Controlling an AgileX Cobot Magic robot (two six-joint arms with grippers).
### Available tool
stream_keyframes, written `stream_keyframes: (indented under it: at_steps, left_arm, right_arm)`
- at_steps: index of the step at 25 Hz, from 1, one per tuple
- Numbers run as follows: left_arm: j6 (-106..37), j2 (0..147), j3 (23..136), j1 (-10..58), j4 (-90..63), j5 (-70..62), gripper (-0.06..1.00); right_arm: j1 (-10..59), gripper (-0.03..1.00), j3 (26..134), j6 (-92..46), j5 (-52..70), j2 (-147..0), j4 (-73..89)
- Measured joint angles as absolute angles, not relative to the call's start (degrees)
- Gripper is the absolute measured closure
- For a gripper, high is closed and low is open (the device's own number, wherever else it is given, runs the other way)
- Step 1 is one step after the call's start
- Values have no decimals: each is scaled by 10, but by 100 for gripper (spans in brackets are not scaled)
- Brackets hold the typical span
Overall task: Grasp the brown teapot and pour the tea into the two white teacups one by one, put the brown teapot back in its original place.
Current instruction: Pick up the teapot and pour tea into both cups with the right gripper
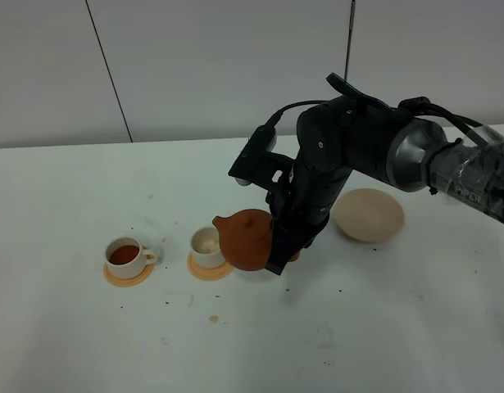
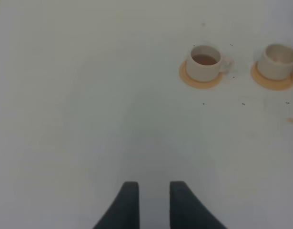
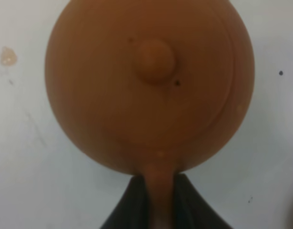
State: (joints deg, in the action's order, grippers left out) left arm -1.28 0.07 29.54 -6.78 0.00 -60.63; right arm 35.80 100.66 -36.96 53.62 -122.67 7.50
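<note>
On a white table (image 1: 358, 327), the right claw (image 3: 160, 191) is clamped on the handle of the brown teapot (image 1: 245, 237). Just beside the teapot's spout sits one white cup (image 1: 207, 244), with a tea-filled cup (image 1: 125, 255) farther past it; the beige disc (image 1: 369, 214) lies on the teapot's handle side. The left claw (image 2: 153, 195) gapes, holding nothing.

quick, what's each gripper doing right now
left gripper: open, holding nothing
right gripper: shut on the brown teapot

white speckled table (image 1: 71, 344), pale grey panelled wall (image 1: 227, 65), dark seams (image 1: 109, 70)
</note>
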Motion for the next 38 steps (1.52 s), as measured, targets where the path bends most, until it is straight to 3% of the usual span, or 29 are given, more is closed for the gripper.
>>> stream_keyframes:
  at_steps: [19,38]
  left_arm:
    - [-13,1,295,-68,0,-606,71]
    - [-13,1,295,-68,0,-606,71]
  right_arm:
    - [360,87,1007,-416,537,-1227,-5]
    - [435,87,1007,-413,484,-1227,-237]
